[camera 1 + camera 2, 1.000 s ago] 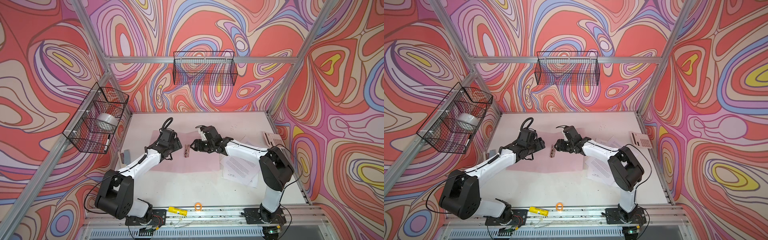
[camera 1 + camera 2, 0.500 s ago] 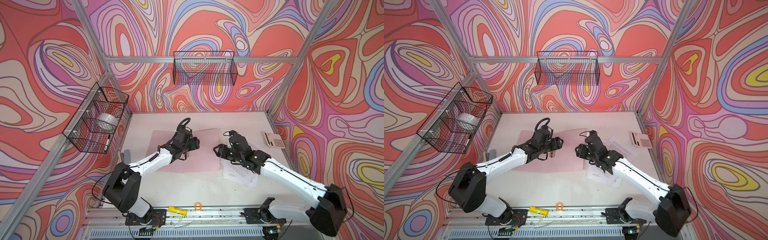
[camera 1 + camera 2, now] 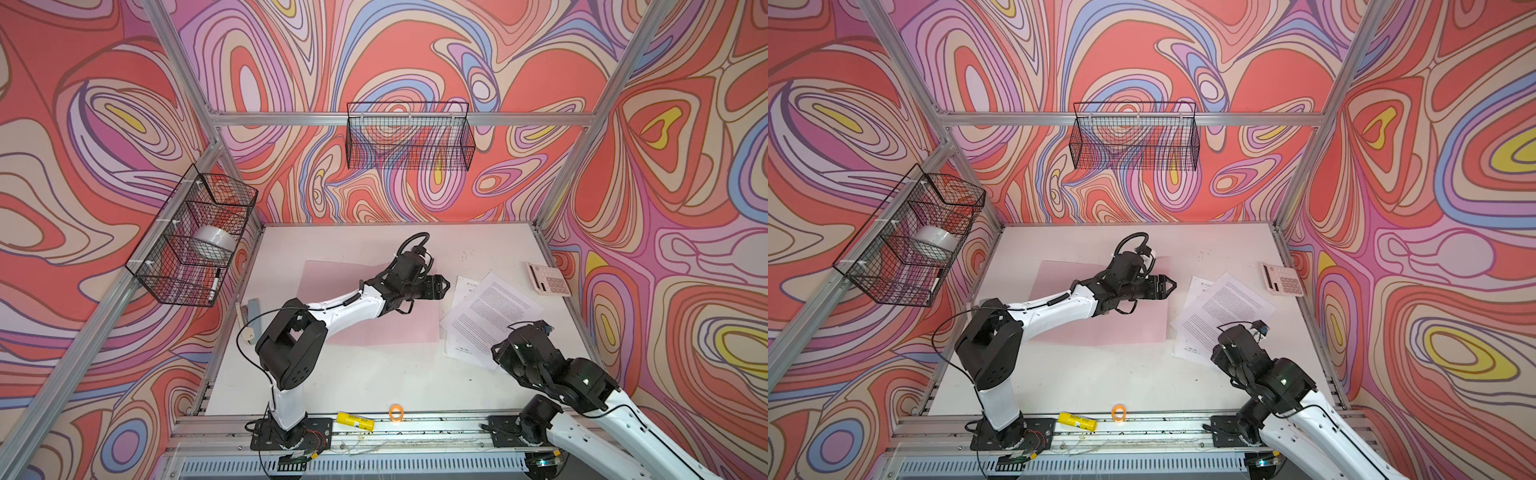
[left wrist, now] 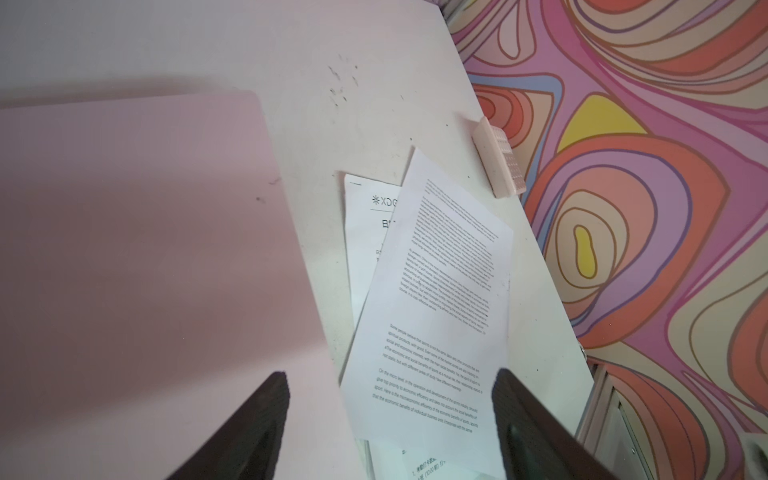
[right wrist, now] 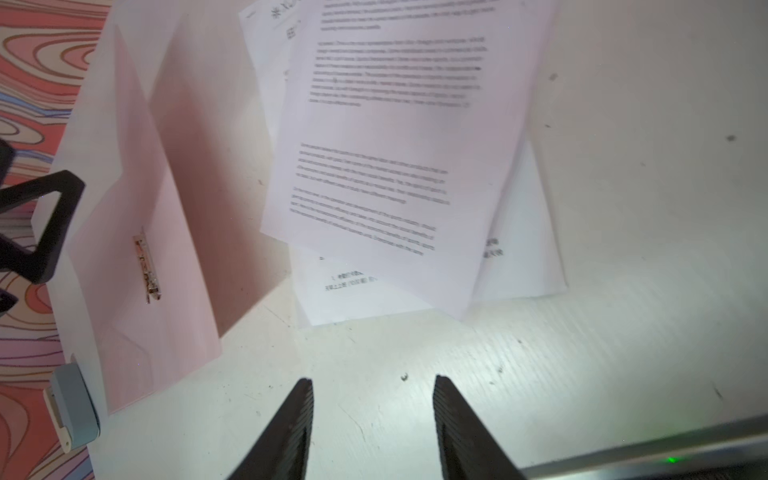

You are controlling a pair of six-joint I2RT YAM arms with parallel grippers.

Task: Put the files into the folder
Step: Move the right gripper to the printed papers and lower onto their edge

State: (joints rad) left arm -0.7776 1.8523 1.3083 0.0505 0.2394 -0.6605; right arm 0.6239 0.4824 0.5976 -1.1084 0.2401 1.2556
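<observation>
The pale pink folder (image 3: 324,286) (image 3: 1059,286) lies open mid-table, its right cover raised off the table, its silver clip (image 5: 147,266) showing at the spine. The files (image 3: 490,311) (image 3: 1225,307) are white printed sheets, loosely overlapped just right of the folder. My left gripper (image 3: 442,286) (image 3: 1169,286) hovers open over the folder's right edge, pointing at the files; in the left wrist view it (image 4: 390,374) straddles the folder (image 4: 145,249) and the top sheet (image 4: 440,291). My right gripper (image 3: 500,357) (image 5: 372,379) is open and empty over bare table by the files' (image 5: 386,166) near edge.
A pink-and-white calculator (image 3: 548,284) (image 4: 498,162) sits by the right wall. A grey item (image 3: 252,311) lies at the table's left edge. A yellow tube (image 3: 355,420) and an orange ring (image 3: 396,412) rest on the front rail. Wire baskets (image 3: 409,137) hang on the walls.
My right arm has pulled back from the folder's middle to the front right while its jaws narrowed. My left gripper has slid right across the folder toward the files.
</observation>
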